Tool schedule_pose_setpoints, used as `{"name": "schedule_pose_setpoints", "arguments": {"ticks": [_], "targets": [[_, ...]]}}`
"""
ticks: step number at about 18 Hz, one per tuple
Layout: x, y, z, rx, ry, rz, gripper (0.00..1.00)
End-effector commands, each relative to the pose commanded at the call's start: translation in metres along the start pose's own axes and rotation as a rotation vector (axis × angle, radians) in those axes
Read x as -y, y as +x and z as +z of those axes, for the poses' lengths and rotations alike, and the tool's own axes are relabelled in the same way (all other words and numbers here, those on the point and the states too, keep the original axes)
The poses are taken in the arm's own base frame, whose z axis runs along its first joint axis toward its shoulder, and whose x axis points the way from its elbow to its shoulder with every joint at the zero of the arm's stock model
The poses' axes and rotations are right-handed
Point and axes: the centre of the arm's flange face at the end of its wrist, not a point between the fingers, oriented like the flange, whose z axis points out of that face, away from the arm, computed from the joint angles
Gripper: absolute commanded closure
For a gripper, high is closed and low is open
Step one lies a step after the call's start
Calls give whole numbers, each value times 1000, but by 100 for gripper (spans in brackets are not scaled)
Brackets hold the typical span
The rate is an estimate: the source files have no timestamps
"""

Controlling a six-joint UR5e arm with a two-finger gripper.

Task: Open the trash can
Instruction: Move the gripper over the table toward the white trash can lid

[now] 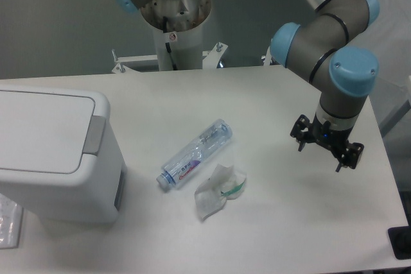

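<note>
From the camera, the bin (54,152) sits at the tabletop's (289,216) left edge, lid down, grey tab (95,135) facing the arm for pushing. The pincer (319,157) hangs released, far right, beyond the bottle (196,153) and wrapper (219,189).

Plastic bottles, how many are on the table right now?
1. The clear plastic bottle lies on its side near the table's middle, between the trash can and the crumpled wrapper. None seems hidden.
</note>
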Motion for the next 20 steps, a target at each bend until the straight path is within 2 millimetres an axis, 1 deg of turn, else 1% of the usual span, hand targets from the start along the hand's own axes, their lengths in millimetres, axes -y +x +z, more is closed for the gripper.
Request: {"name": "schedule_pose_setpoints", "arguments": {"ticks": [2, 4, 5, 7, 8, 10, 11, 12, 13, 14, 15, 16, 18, 19, 20], "targets": [[0, 3, -4, -13, 59, -53, 0], [9, 1, -15, -9, 109, -120, 0], [14, 2, -19, -15, 130, -188, 0], [28, 5, -25, -42, 194, -318, 0], [39, 7, -29, -59, 227, -357, 0], [57, 13, -48, -50, 262, -387, 0], [65, 15, -54, -47, 268, -399, 0], [84, 26, -66, -42, 280, -412, 0], [93, 34, -83, -33, 295, -450, 0], [101, 41, -88, -40, 301, -481, 0], [117, 52, -89, -59, 316, -488, 0], [125, 60, -97, -70, 340, -494, 0], [133, 70, -113, -78, 376, -500, 0], [142, 81, -120, -87, 390, -494, 0], [154, 97, -132, -88, 407, -478, 0]]}}
